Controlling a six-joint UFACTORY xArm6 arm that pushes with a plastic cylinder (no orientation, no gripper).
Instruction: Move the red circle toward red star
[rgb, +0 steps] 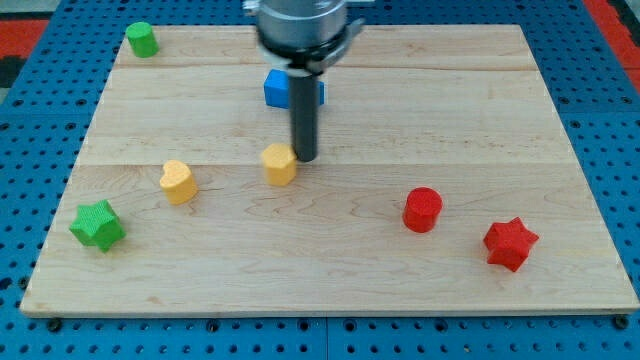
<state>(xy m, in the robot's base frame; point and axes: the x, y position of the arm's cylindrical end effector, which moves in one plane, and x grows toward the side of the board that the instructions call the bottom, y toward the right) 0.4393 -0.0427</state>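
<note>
The red circle (422, 209) stands on the wooden board at the view's lower right. The red star (510, 243) lies a short way to its right and slightly lower, apart from it. My tip (305, 158) is at the board's middle, right beside the upper right side of a yellow block (280, 163). The tip is well to the left of the red circle and a little higher in the view.
A yellow heart (178, 181) lies left of the yellow block. A green star (98, 224) is at the lower left, a green cylinder (142, 39) at the top left corner. A blue block (280, 88) sits behind the rod. The board (330, 280) rests on a blue pegboard.
</note>
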